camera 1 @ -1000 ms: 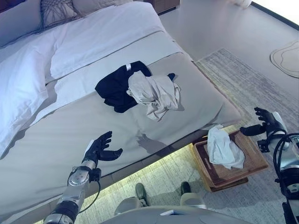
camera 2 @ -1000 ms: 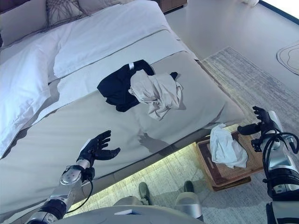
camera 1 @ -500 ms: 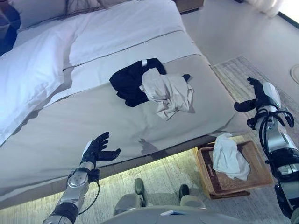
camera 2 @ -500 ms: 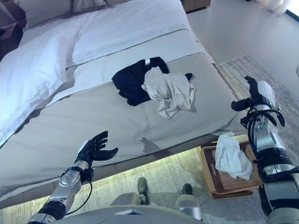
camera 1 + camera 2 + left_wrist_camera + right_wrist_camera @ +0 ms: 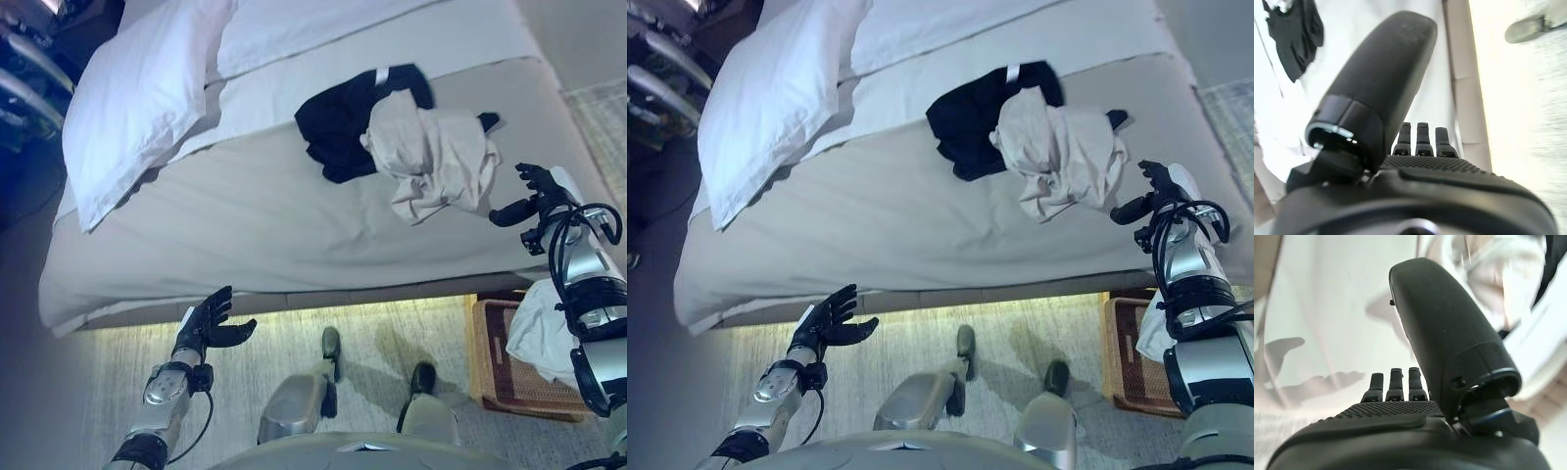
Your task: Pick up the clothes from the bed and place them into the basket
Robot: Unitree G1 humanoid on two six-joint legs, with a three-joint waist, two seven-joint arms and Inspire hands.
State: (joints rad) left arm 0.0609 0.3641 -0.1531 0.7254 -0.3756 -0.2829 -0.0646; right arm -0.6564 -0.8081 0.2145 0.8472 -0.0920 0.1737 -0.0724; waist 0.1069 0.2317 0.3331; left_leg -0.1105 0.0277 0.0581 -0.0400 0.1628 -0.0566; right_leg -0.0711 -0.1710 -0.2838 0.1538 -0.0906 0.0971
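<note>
A beige garment (image 5: 431,157) lies crumpled on the grey bedspread (image 5: 245,215), partly over a black garment (image 5: 338,122). Both also show in the right wrist view, beige (image 5: 1498,269) and black (image 5: 1555,264). My right hand (image 5: 529,196) is open and empty over the bed's right part, just right of the beige garment. My left hand (image 5: 208,321) is open and empty over the floor in front of the bed. The black garment also shows in the left wrist view (image 5: 1295,36). A brown woven basket (image 5: 505,377) stands on the floor at the lower right, holding a white cloth (image 5: 544,333).
White pillows (image 5: 147,88) lie at the bed's head on the left. A patterned rug (image 5: 392,323) runs along the bed's foot under the basket. Dark furniture (image 5: 24,59) stands at the far left.
The whole picture has shifted as the camera moved. My right hand has come from above the basket to over the bed, close beside the beige garment. My left hand stays open.
</note>
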